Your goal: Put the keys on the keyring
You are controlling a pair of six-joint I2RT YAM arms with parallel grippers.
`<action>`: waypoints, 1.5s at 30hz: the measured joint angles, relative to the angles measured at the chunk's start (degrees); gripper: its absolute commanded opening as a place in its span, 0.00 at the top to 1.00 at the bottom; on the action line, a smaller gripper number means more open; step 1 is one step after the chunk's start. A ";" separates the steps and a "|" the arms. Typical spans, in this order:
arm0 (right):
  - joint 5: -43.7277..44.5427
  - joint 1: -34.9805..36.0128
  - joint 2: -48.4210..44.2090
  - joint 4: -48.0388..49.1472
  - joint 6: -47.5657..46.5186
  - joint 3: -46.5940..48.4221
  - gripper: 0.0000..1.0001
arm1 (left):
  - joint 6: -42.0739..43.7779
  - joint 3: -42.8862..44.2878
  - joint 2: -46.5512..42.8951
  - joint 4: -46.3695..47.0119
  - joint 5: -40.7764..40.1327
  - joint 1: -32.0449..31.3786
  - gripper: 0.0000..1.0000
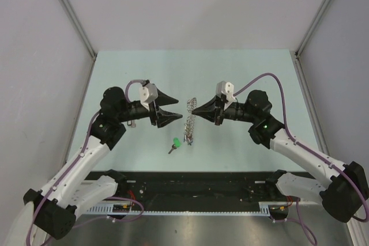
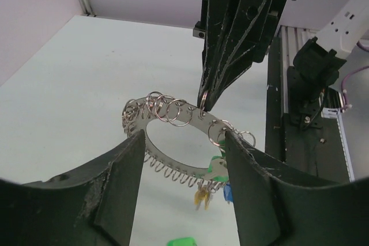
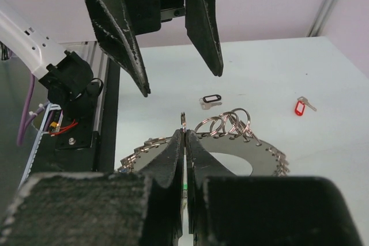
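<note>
Here the closed right fingers (image 3: 170, 162) cover part of the keyring (image 3: 267, 162).

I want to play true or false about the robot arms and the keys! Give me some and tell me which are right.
1. The right gripper is pinching the keyring. True.
2. The left gripper is squeezed shut. False: its fingers are wide apart and hold nothing.
3. The green key lies on the table. True.
4. The red key is in the left gripper. False: it lies on the table.
5. The black key hangs on the keyring. False: it lies on the table, apart from the keyring.
</note>
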 measured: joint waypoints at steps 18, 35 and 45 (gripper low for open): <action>0.59 0.44 -3.96 1.51 1.95 -5.01 1.00 | 4.15 -2.80 3.17 2.78 2.40 -5.55 0.82; 1.16 0.83 -3.98 3.13 2.84 -5.18 1.00 | 3.65 -2.89 3.69 3.85 1.51 -6.67 0.78; 1.11 1.09 -3.63 3.65 2.89 -5.18 1.00 | 2.29 -2.89 4.37 4.61 1.55 -7.17 0.79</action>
